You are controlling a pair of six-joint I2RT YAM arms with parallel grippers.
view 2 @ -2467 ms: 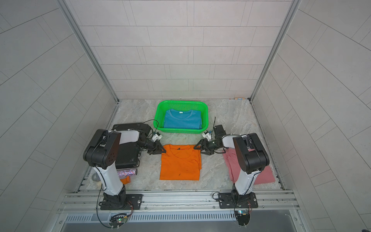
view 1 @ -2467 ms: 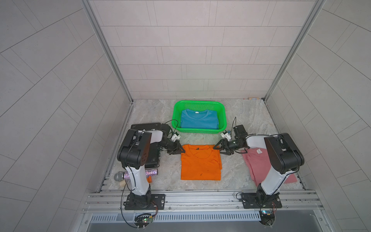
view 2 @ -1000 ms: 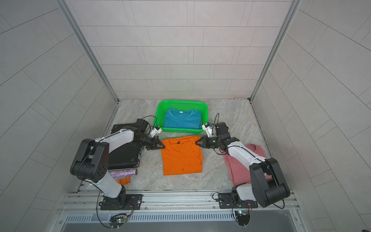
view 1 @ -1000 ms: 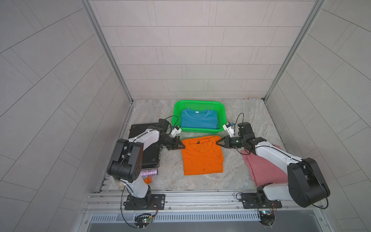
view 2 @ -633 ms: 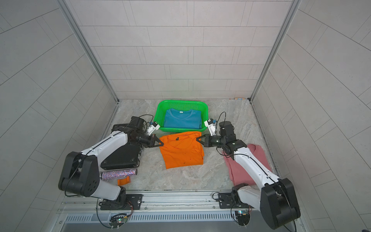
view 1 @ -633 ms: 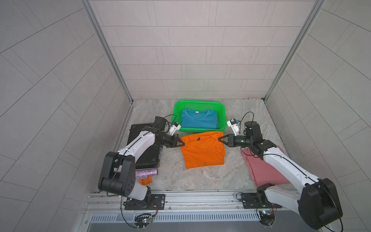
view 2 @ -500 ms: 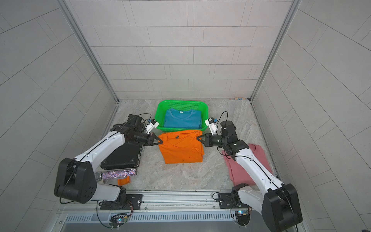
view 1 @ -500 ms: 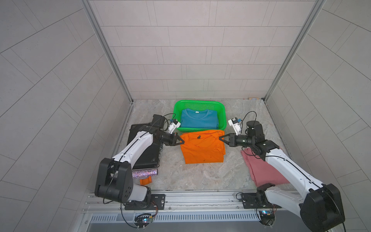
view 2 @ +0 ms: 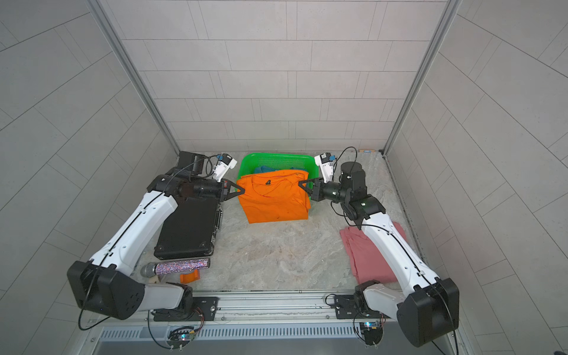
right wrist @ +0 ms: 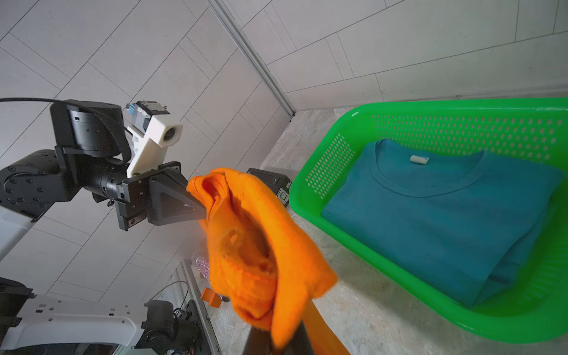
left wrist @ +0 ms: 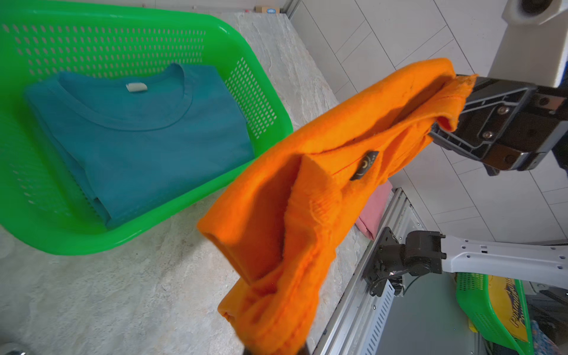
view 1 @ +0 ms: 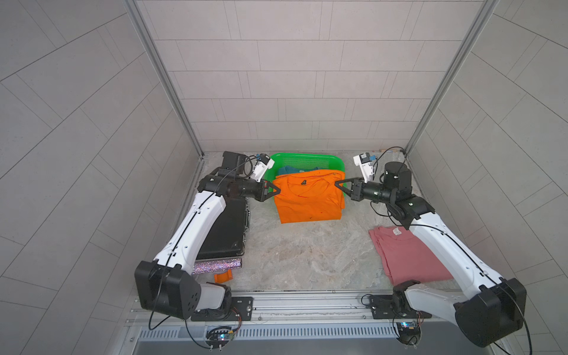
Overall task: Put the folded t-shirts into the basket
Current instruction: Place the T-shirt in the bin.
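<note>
**Tee hung between both my arms, just short of the basket**

At the far left the black case lay flat on the table under my left arm, and it played no part. My left gripper was pinched tight on one shoulder corner of the orange tee, jaws nearly together with only cloth between them. The shirt hung off the table between my two grips. It sagged and bunched in the middle, as both wrist views showed, and I could not tell whether its lower hem touched the stone.

In both top views its collar edge showed against the middle of the basket. Inside, the blue tee lay flat and square. My right gripper was clamped the same way on the opposite shoulder corner. Further right the pink tee waited on the table, partly under my right arm.

To finish this step well, I judged I should pull the two corners level and a little apart to take out the sag. Then I should carry the shirt high enough for the hanging tail to clear the near rim, go deep toward the back wall, and lower it so the tail landed first. Both grips should open together, or the fold might slump to one side.
</note>
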